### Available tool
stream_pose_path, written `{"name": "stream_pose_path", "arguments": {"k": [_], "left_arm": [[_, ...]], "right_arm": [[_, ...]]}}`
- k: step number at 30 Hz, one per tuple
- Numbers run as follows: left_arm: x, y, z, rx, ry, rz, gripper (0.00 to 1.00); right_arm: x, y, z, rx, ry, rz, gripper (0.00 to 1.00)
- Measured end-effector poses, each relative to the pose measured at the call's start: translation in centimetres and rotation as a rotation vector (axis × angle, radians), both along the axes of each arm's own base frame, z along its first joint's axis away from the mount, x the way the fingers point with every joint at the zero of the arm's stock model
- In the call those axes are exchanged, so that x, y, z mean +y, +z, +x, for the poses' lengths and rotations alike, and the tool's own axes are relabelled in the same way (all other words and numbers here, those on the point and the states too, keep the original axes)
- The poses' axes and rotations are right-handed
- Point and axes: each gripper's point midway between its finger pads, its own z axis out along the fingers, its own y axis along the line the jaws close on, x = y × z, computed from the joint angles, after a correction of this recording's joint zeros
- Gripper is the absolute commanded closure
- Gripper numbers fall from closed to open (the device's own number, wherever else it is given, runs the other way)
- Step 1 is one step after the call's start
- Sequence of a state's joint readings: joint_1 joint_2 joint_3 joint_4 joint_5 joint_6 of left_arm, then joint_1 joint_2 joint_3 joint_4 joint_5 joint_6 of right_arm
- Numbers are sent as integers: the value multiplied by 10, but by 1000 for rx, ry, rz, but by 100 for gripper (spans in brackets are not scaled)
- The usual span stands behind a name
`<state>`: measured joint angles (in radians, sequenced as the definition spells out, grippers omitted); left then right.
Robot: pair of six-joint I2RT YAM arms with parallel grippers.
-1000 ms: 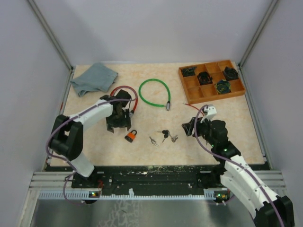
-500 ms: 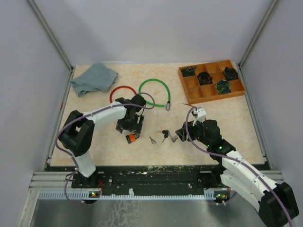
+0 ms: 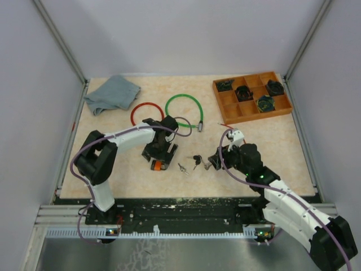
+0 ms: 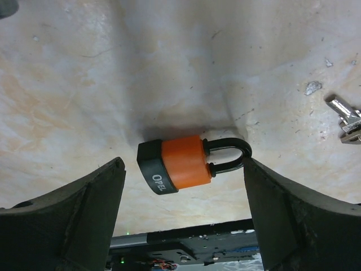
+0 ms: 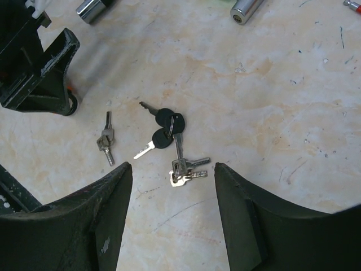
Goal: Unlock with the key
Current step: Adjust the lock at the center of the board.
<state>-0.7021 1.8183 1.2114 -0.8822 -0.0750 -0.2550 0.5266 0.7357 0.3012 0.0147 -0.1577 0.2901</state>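
An orange padlock with a black base and black shackle lies on its side on the table. It also shows in the top view. My left gripper is open and low over it, one finger on each side. A bunch of keys with black heads and silver keys lies on the table, seen in the top view too. My right gripper is open well above the table, beside the silver keys. A small separate pair of keys lies to their left.
A red cable loop and a green cable lock lie behind the left arm. A grey cloth sits at the back left. A wooden compartment tray with dark parts stands at the back right.
My left gripper has moved right and down over the padlock. My right gripper has moved left and lower toward the key bunch.
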Motion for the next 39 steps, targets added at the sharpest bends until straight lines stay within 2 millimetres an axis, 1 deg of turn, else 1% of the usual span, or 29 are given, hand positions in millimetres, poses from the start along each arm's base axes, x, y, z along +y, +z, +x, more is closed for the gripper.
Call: {"name": "stream_pose_path", "arguments": {"k": [5,10,12,14,17,19,22,24,26,27,31,33,36,39], "left_arm": [[-7,0,-6,22,-8,-26,11],[-11,-2,-12,42,94,-42,12],[-11,-5,-20,63,151,-48,12],[-9,-8,-32,92,209,-59,12],[-11,-1,-51,122,282,-116,12],[-20,10,-60,126,304,-180,12],[-48,27,-68,115,263,-290,12],[-59,32,-72,110,229,-306,11],[-63,35,-69,85,200,-279,9],[-61,36,-64,61,188,-250,8],[-44,41,-30,-80,110,-99,5],[-35,39,-16,-130,54,-24,5],[-22,27,-6,-150,-40,95,6],[-17,10,-3,-124,-128,176,6]], "right_arm": [[0,0,0,-1,3,-1,40],[1,0,-1,-1,4,-1,40],[1,0,-1,-1,4,-1,40],[1,0,-1,-1,4,-1,40],[1,0,-1,-1,7,-2,40],[1,0,-1,-2,6,-2,40],[1,0,-1,-2,5,-2,40],[1,0,-1,-3,4,-3,40],[1,0,-1,-3,4,-3,40],[1,0,-1,-3,4,-3,40],[2,0,-1,-3,6,-3,40],[2,0,-1,-3,6,-3,40],[3,0,-2,-4,10,-2,40],[3,1,-2,-5,10,-2,40]]}}
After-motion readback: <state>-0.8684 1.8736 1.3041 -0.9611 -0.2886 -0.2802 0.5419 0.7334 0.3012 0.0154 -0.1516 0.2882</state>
